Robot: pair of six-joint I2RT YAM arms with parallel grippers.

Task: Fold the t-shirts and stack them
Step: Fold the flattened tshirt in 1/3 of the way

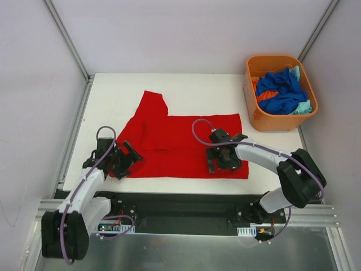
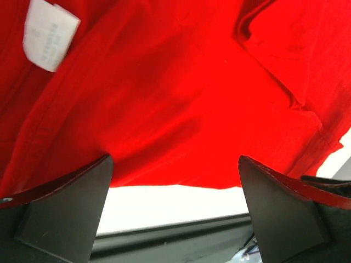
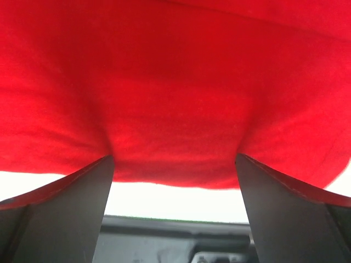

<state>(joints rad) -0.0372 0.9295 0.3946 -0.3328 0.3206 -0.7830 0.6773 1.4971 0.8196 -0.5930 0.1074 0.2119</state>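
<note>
The red shirt [image 1: 180, 144] is lying spread across the middle of the table [image 1: 113, 96], mostly flat, with one part reaching out toward the far left. A white label [image 2: 49, 35] is showing on it in the left wrist view. Its near hem is running between the two arms.

The left gripper [image 1: 127, 160] is sitting at the hem's near-left corner with its fingers spread wide and gripping nothing. The right gripper [image 1: 221, 165] is sitting toward the near-right end, equally wide and also empty. In both wrist views the hem is lying across the gap between the fingers, with bare table showing just past it.

The blue, orange and teal shirts [image 1: 280, 90] are waiting bunched in the tub [image 1: 256, 121] at the far right corner, well apart from the red one.

This looks like a later fold of the first shirt, at the point of taking hold. Next, both grippers would need to be closing on the hem together, catching the cloth rather than sliding over it, then lifting evenly and carrying the near edge over toward the far side.
</note>
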